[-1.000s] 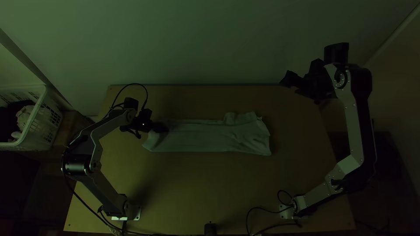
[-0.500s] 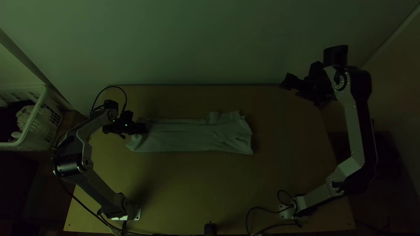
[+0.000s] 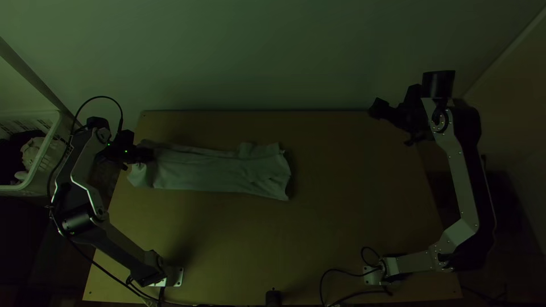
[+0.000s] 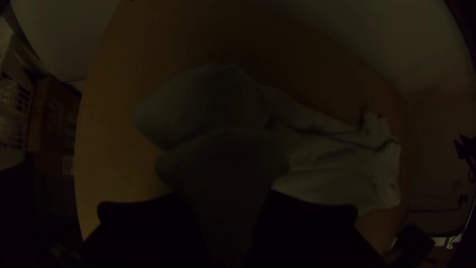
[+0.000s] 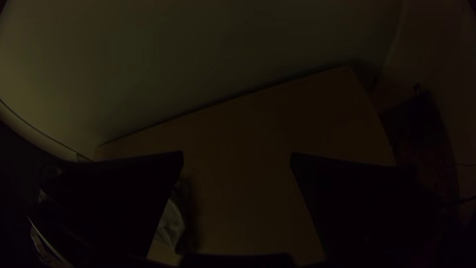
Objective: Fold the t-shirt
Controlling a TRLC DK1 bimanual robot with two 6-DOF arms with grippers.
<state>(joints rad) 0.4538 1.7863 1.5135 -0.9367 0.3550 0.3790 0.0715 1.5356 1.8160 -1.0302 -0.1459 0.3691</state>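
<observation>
The shirt (image 3: 213, 173) lies on the surface (image 3: 318, 244) as a long strip, from near its centre toward ten o'clock; it seems to be folded lengthwise, and its three o'clock end is wrinkled. The left pincer (image 3: 149, 154) is closed on its nine o'clock end. The right pincer (image 3: 377, 108) is open, between one and two o'clock. Beyond the surface, between nine and ten o'clock, is a basket (image 3: 50, 162).

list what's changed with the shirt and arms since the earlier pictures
In the top view, the left gripper moved left, dragging the t-shirt along. The right gripper shifted slightly. The left gripper's hold on the t-shirt, its long narrow shape and the basket's place stayed the same.
</observation>
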